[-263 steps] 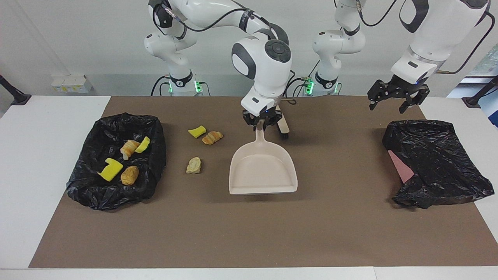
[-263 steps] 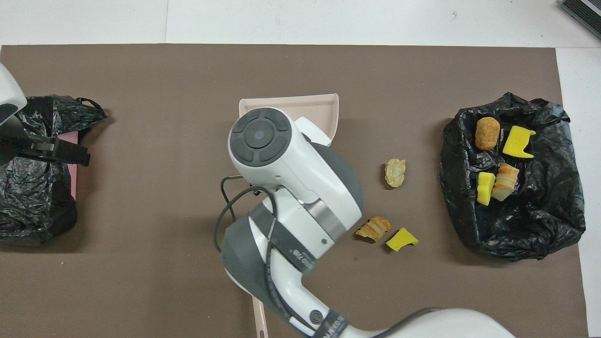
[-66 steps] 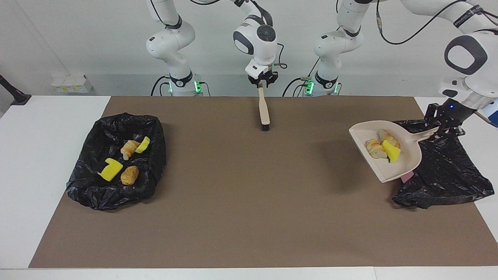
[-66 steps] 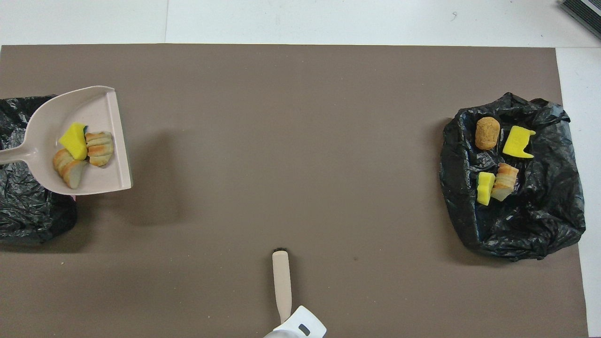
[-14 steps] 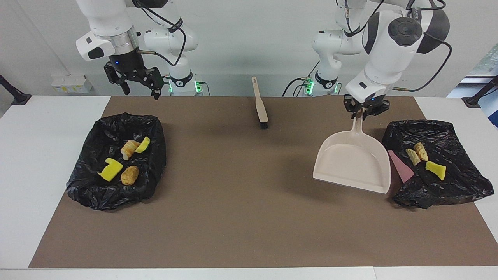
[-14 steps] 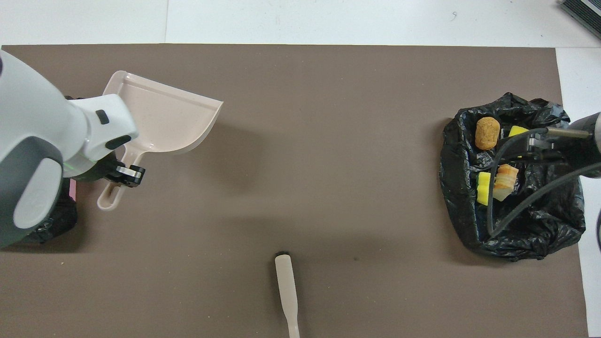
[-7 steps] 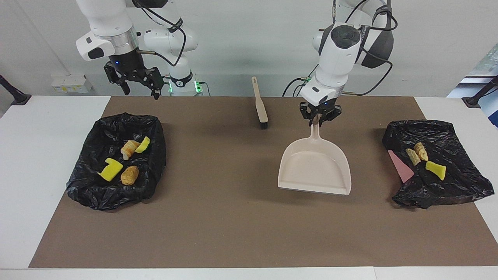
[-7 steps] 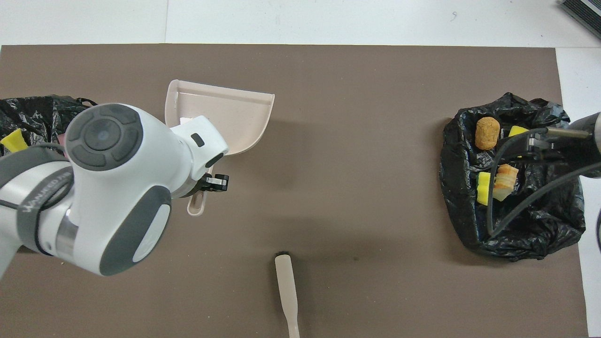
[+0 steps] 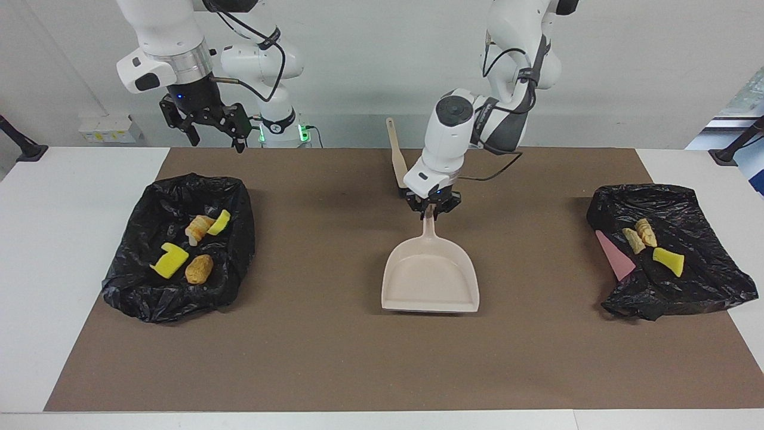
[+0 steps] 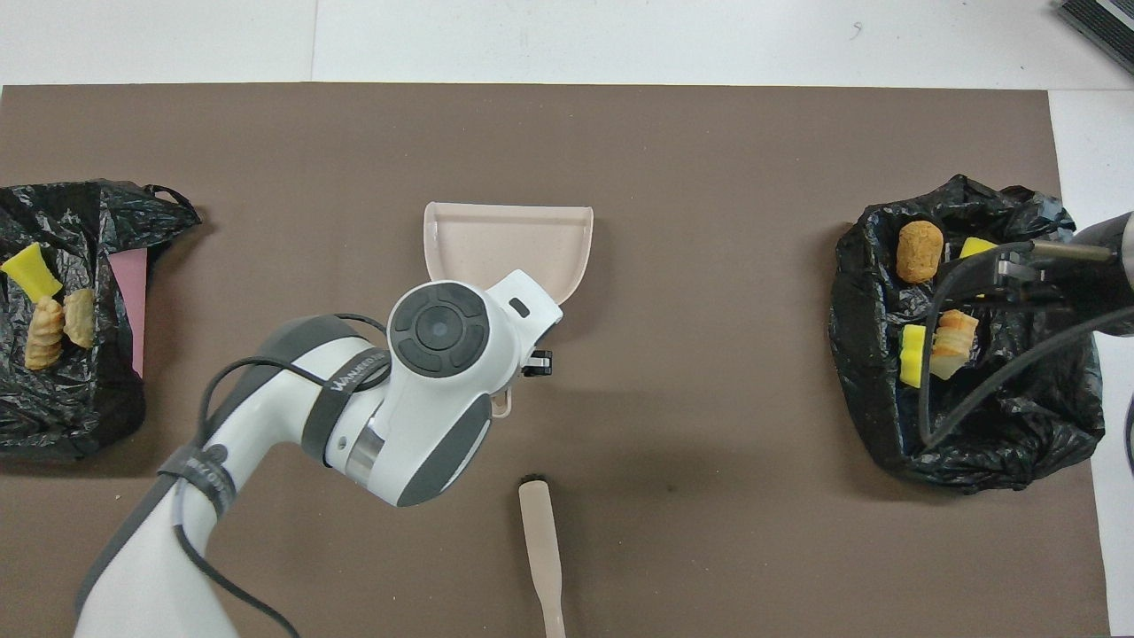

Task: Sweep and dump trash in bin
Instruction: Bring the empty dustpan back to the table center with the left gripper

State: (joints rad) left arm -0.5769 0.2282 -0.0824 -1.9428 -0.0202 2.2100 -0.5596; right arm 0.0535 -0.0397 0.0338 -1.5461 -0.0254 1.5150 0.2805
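The trash is lying in two black bags: three scraps in the bag at the right of the facing view, four scraps in the bag at its left. A beige dustpan is being held at mid-frame over the brown mat on the table, its handle clamped in the closed fingers of the left gripper. A brush is lying just above it in frame. The right gripper, fingers spread wide and holding nothing, is hanging at the upper left, over the mat's corner.
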